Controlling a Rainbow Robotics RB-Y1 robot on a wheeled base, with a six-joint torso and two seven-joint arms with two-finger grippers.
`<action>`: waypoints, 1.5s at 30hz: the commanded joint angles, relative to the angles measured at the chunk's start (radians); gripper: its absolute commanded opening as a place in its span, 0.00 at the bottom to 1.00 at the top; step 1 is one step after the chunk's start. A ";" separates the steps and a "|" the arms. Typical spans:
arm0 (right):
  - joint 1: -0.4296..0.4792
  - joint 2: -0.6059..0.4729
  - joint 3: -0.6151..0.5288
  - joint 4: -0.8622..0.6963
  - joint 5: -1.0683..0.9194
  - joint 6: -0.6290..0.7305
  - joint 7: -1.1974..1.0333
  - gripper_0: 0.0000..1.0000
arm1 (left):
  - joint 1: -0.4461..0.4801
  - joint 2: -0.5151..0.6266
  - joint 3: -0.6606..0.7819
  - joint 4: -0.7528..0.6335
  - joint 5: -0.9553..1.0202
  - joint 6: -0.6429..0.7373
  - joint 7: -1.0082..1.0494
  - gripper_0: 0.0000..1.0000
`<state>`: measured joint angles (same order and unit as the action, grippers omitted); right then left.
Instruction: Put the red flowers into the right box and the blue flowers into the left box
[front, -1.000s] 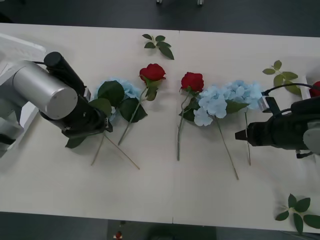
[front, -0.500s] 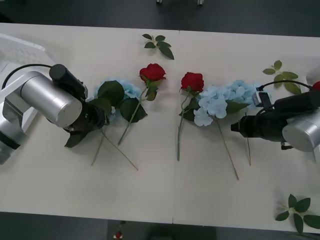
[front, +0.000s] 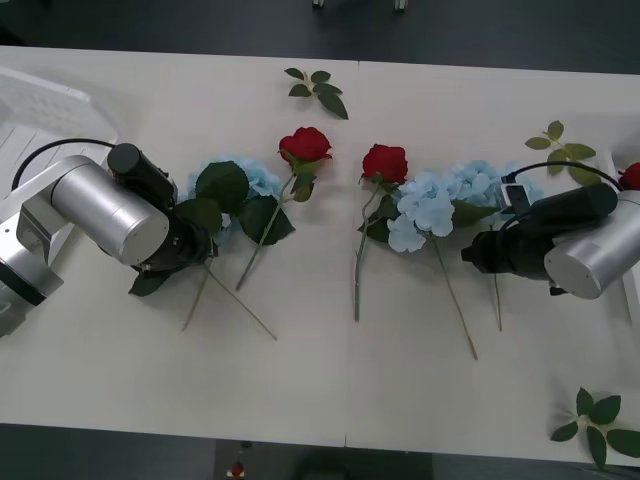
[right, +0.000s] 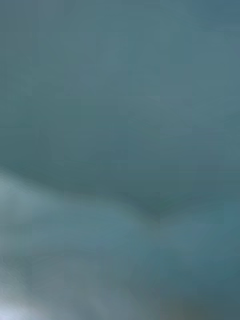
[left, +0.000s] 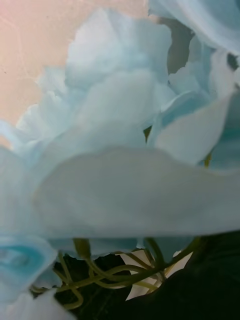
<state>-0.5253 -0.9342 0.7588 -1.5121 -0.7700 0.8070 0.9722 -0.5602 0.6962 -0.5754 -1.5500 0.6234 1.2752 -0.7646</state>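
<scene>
Two red flowers (front: 305, 145) (front: 385, 162) lie mid-table, their stems pointing toward me. A blue flower (front: 245, 185) with big dark leaves lies at the left. My left gripper (front: 197, 243) presses in at its leaves, and pale-blue petals (left: 115, 150) loom close in the left wrist view. Two more blue flowers (front: 430, 207) (front: 487, 184) lie right of centre. My right gripper (front: 472, 255) sits just beside their stems (front: 496, 295). The left box (front: 35, 100) stands at the far left. A thin rim of the right box (front: 631, 300) runs along the right edge, with a red bloom (front: 630, 177) there.
Bloomless leaf sprigs lie at the back centre (front: 318, 90), the back right (front: 562, 150) and the front right corner (front: 600, 420). The table's front strip is otherwise bare. The right wrist view is a blur of pale blue.
My right gripper has moved left and a little back, up against the right blue flowers. My left arm has swung lower and its gripper has stayed at the left blue flower's leaves.
</scene>
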 joint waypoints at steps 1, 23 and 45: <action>-0.022 -0.005 0.016 -0.010 0.034 0.000 -0.024 0.00 | -0.009 -0.001 -0.041 0.007 -0.054 -0.060 0.047 1.00; -0.093 -0.057 0.017 -0.033 -0.020 0.012 -0.015 0.00 | -0.010 -0.003 -0.060 0.045 -0.067 -0.146 0.039 0.00; -0.120 -0.245 -0.658 -0.390 -0.718 0.488 0.230 0.00 | -0.040 0.020 0.086 -0.128 0.062 0.147 -0.012 0.00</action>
<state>-0.6289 -1.1726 0.0999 -1.9132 -1.4221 1.3324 1.0514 -0.5615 0.6966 -0.5200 -1.6443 0.6684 1.3941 -0.7460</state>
